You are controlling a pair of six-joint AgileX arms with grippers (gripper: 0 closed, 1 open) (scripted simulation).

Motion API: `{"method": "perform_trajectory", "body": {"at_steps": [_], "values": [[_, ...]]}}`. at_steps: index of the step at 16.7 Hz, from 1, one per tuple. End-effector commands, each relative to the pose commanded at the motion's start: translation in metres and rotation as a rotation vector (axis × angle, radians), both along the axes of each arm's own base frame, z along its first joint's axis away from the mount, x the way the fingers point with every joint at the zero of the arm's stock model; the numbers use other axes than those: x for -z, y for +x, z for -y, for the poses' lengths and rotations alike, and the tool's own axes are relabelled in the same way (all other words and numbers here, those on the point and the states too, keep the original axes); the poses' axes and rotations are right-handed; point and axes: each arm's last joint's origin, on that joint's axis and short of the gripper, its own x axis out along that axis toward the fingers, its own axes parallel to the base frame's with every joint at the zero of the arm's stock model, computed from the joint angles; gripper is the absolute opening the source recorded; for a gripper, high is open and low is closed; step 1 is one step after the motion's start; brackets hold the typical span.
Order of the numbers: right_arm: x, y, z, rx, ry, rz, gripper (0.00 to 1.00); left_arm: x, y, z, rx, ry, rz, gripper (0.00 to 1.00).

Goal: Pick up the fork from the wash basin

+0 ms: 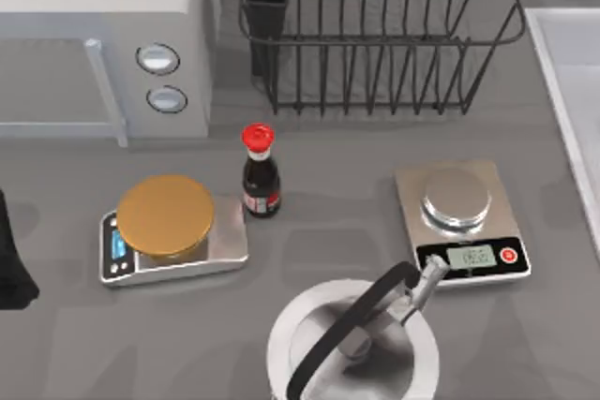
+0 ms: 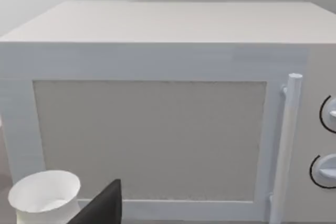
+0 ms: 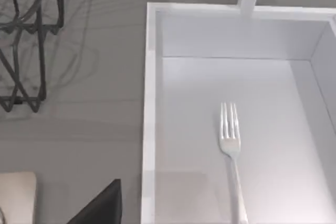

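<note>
I cannot tell how the right pincer's tips stand, and since the fork point(image 3: 231, 156) lies flat on the wash basin point(image 3: 149, 129) floor at the surface's right edge, tips may skid off its thin handle.

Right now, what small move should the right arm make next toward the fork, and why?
Probably lower the right arm toward the slim silver metal fork: it lies flat and untouched on the floor of the pale grey-white rectangular wash basin, seen from above in the right wrist view.
</note>
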Motion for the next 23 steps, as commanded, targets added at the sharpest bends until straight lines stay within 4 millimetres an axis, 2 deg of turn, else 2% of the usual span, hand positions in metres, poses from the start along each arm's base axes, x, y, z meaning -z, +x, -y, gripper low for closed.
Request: {"method": "perform_trajectory", "body": {"at_steps": [3, 6, 9, 13, 16, 19, 21, 23], "values": [[-0.024, 0.054, 0.008, 0.011, -0.005, -0.197, 1.00, 0.000, 0.000, 0.000, 0.000, 0.000, 0.000, 1.00], [-0.028, 0.119, 0.020, 0.019, -0.003, -0.400, 1.00, 0.000, 0.000, 0.000, 0.000, 0.000, 0.000, 1.00], [-0.010, 0.183, 0.035, 0.022, 0.008, -0.596, 1.00, 0.000, 0.000, 0.000, 0.000, 0.000, 0.000, 1.00], [0.036, 0.250, 0.056, 0.020, 0.031, -0.824, 1.00, 0.000, 0.000, 0.000, 0.000, 0.000, 0.000, 1.00], [0.076, 0.281, 0.069, 0.016, 0.050, -0.956, 1.00, 0.000, 0.000, 0.000, 0.000, 0.000, 0.000, 1.00], [0.106, 0.297, 0.077, 0.012, 0.066, -1.044, 1.00, 0.000, 0.000, 0.000, 0.000, 0.000, 0.000, 1.00], [0.116, 0.302, 0.080, 0.010, 0.071, -1.071, 1.00, 0.000, 0.000, 0.000, 0.000, 0.000, 0.000, 1.00], [0.118, 0.302, 0.080, 0.010, 0.072, -1.075, 1.00, 0.000, 0.000, 0.000, 0.000, 0.000, 0.000, 1.00]]}}
